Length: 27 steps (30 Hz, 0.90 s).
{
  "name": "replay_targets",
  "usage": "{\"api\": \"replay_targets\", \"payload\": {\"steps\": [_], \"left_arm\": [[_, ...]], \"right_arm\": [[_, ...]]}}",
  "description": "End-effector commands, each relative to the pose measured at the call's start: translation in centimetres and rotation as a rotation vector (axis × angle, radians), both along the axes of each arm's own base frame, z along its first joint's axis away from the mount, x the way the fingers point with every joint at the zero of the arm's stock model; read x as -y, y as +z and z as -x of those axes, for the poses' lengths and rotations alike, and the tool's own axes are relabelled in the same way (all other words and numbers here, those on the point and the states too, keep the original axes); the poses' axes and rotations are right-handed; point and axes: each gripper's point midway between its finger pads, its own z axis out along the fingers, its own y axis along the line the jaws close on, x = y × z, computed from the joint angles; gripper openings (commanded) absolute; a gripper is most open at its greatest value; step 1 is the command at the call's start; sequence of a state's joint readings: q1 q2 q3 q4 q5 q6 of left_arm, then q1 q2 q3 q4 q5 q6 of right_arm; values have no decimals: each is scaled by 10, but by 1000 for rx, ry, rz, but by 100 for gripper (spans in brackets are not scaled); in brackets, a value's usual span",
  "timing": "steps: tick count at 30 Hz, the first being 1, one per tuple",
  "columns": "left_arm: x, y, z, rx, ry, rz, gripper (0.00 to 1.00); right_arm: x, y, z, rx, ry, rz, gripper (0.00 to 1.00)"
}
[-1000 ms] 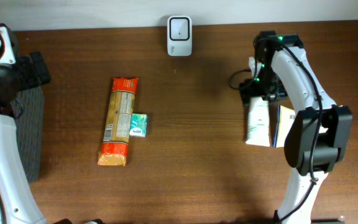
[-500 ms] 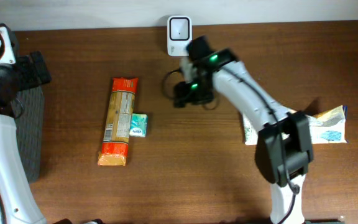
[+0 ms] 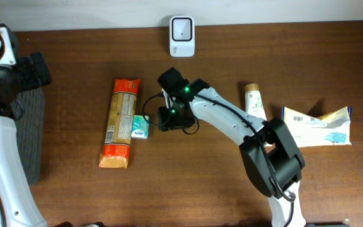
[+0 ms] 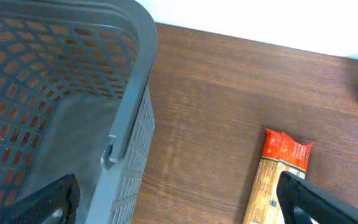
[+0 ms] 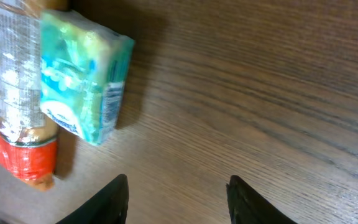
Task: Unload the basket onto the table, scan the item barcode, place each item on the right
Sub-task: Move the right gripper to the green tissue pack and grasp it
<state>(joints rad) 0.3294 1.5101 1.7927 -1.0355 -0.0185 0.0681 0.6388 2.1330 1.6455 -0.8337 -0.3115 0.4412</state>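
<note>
A white barcode scanner (image 3: 182,28) stands at the table's back edge. A small teal packet (image 3: 140,127) lies flat against a long orange pasta pack (image 3: 120,122). My right gripper (image 3: 162,120) hovers just right of the packet. In the right wrist view the teal packet (image 5: 82,81) lies up and left of my right gripper (image 5: 178,180), which is open with only bare wood between its fingers. My left gripper (image 4: 176,202) is open above the basket rim (image 4: 129,93), holding nothing. The pasta pack (image 4: 278,180) shows by its right finger.
A grey mesh basket (image 3: 31,135) sits at the left edge. A white tube (image 3: 254,102) and a white-and-blue bag (image 3: 317,126) lie on the right side of the table. The right arm stretches across the middle.
The right arm has swung from the right side, away from the tube and bag, leftward to the teal packet, its jaws narrowing. The left arm has not moved.
</note>
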Motion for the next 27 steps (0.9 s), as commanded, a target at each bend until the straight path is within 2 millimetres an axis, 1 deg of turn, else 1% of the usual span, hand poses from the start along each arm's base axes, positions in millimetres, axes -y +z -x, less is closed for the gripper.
{"api": "replay_targets", "payload": {"steps": [1,9,12,14,16,20,23,27], "left_arm": [[-1,7,1,12,-6,-19,99],[-1,7,1,12,-6,-19,99],[-1,7,1,12,-6,-19,99],[-1,7,1,12,-6,-19,99],[-1,7,1,12,-6,-19,99],[-1,7,1,12,-6,-19,99],[-1,7,1,12,-6,-19,99],[-1,7,1,12,-6,-19,99]], "right_arm": [[-1,-6,3,-12,-29,7,47],[-25,-3,11,26,19,-24,43],[-31,-2,11,29,1,-37,38],[-39,0,10,42,-10,-56,33],[-47,1,8,61,-4,-75,32],[-52,-11,7,70,-59,-43,32],[-54,-22,8,60,-54,-32,33],[-54,-27,9,53,-52,-30,33]]}}
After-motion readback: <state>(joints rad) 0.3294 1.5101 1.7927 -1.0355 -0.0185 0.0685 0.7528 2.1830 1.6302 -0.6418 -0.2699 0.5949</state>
